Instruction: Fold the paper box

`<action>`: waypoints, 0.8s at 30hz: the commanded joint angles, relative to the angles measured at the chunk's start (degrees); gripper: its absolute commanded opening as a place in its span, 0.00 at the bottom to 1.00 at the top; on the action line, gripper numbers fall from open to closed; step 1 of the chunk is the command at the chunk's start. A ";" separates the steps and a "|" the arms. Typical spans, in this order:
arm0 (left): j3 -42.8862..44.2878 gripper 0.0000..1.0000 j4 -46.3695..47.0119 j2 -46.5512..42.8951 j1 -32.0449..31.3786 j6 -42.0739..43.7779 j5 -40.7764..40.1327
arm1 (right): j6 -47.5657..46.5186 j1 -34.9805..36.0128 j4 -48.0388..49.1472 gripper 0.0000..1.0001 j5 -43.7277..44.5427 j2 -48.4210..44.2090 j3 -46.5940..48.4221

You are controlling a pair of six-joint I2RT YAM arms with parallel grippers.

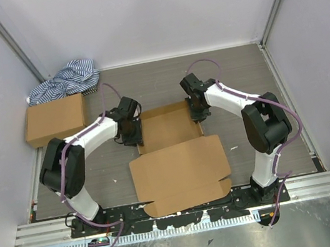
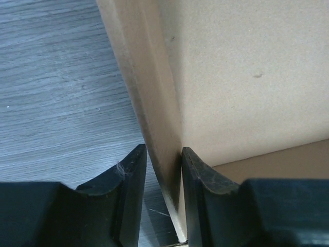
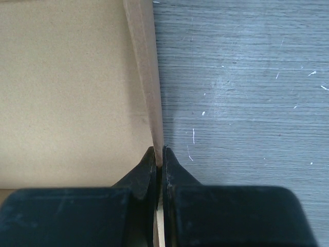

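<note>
Top camera: high, at near side, looking down. Wrist cameras: close; all share paper box (image 1: 165,126).

The top view is lit brightly and evenly from above. Only soft, faint shadows are cast on the grey tabletop (image 1: 246,78) under the arms and beside the paper box (image 1: 178,165). The white enclosure walls (image 1: 134,14) are rendered pale, nearly washed out. In the wrist views the black left end effector (image 2: 163,154) and right end effector (image 3: 159,154) are shown dark, with little detail. A soft shadow is thrown on the tabletop along the box's wall in the right wrist view.
</note>
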 commanded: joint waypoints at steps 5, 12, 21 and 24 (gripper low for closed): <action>4.13 0.31 -5.44 1.25 -2.24 0.07 -11.12 | 1.82 0.10 2.51 0.01 -0.79 -2.45 0.03; 12.88 0.00 -17.73 8.51 -7.39 -0.77 -27.29 | 3.55 0.34 2.02 0.01 -0.15 -2.07 0.18; 13.01 0.22 -16.92 8.49 -9.33 -2.42 -29.12 | 5.09 0.52 -0.35 0.01 1.65 -0.28 1.55; 13.23 0.34 -16.83 7.70 -9.09 -2.86 -28.68 | 5.59 0.52 -0.92 0.04 1.52 0.64 2.42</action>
